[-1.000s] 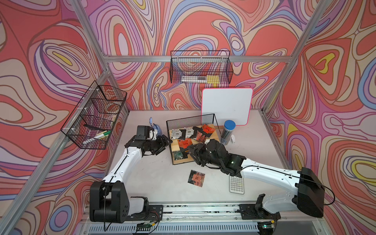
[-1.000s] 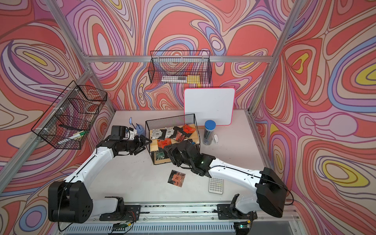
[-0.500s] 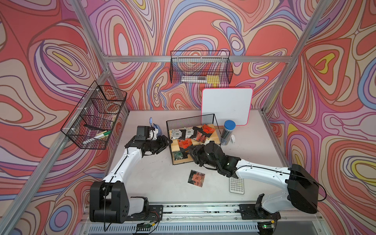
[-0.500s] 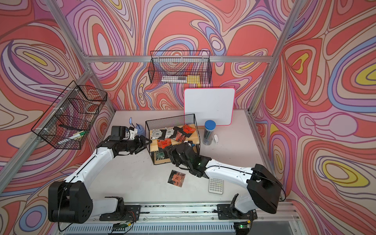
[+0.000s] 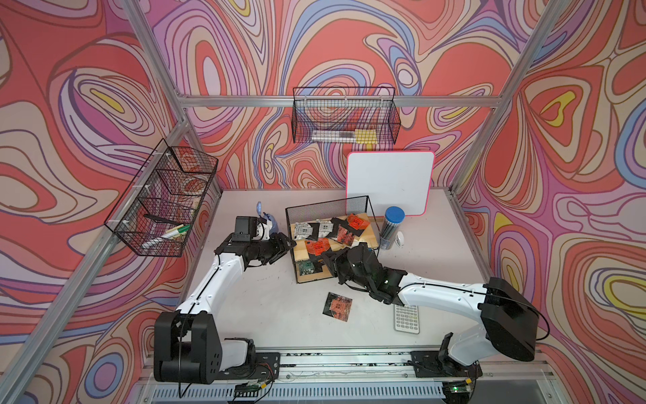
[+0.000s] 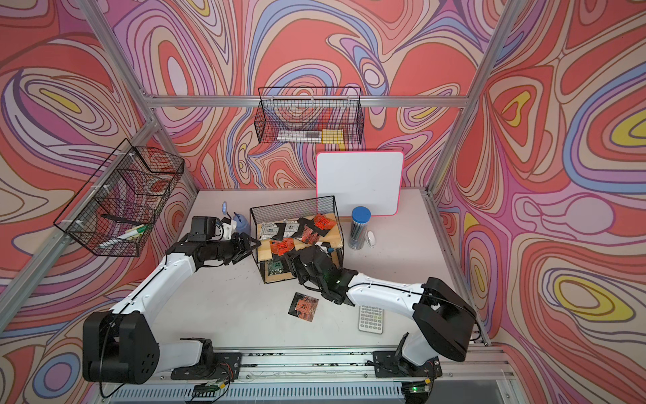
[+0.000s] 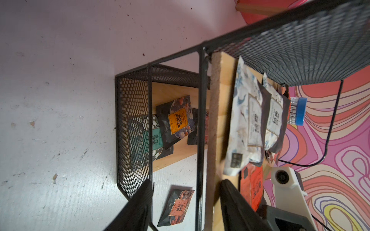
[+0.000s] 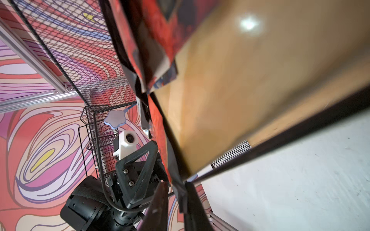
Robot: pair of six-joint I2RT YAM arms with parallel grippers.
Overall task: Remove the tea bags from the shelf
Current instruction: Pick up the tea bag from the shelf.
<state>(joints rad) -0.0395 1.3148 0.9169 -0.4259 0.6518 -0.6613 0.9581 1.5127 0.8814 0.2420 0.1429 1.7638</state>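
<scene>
The shelf (image 5: pixel 371 238) stands mid-table, with several tea bags (image 5: pixel 344 232) on its top board and more on the lower one (image 7: pixel 176 120). One black-and-red tea bag (image 5: pixel 337 306) lies on the table in front. My right gripper (image 5: pixel 327 257) is at the top board's front edge. In the right wrist view, the right gripper (image 8: pixel 176 198) is shut on the dark edge of a red tea bag (image 8: pixel 160 128) that hangs over the board. My left gripper (image 5: pixel 287 245) is at the shelf's left end. The left gripper (image 7: pixel 186 200) is open, its jaws straddling the corner post and board edge.
A whiteboard (image 5: pixel 389 182) leans on the back wall behind a blue-lidded pencil tube (image 5: pixel 393 224). A white calculator (image 5: pixel 406 317) lies under my right forearm. Black wire baskets hang on the left wall (image 5: pixel 164 199) and back wall (image 5: pixel 344 120). A blue object (image 5: pixel 265 217) sits behind the left gripper.
My right gripper has pushed in to the top board's front edge and closed on a tea bag there. The left jaws have narrowed a little, staying at the shelf's left end.
</scene>
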